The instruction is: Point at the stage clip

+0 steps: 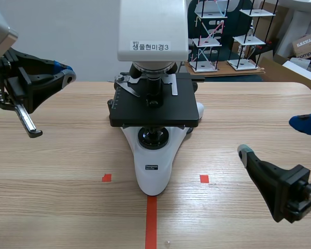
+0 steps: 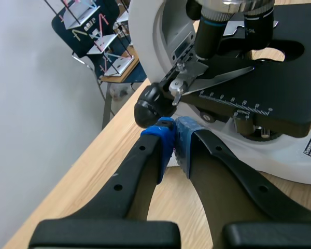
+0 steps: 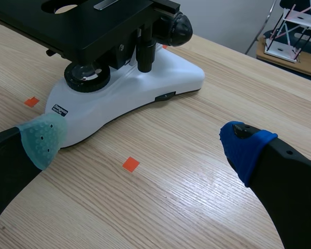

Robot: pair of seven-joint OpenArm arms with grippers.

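Observation:
A white microscope (image 1: 153,166) with a black stage (image 1: 155,111) stands mid-table. The stage clip (image 1: 128,88) is a thin curved silver blade on the stage's left rear, beside the objectives. In the left wrist view the stage clip (image 2: 217,80) lies ahead of my left gripper (image 2: 173,132), past a black focus knob (image 2: 147,106). That left gripper (image 1: 65,70) is shut on nothing and hangs left of the stage, well apart from the clip. My right gripper (image 1: 274,137) stands open low at the right, and in its own view the right gripper (image 3: 142,142) faces the microscope's base (image 3: 145,88).
Small orange-red squares (image 1: 107,178) and a tape line (image 1: 151,223) mark the table in front of the microscope. Behind the table are wire shelf models (image 1: 207,36) and cardboard boxes (image 1: 306,46). The table's back edge runs close beside my left gripper.

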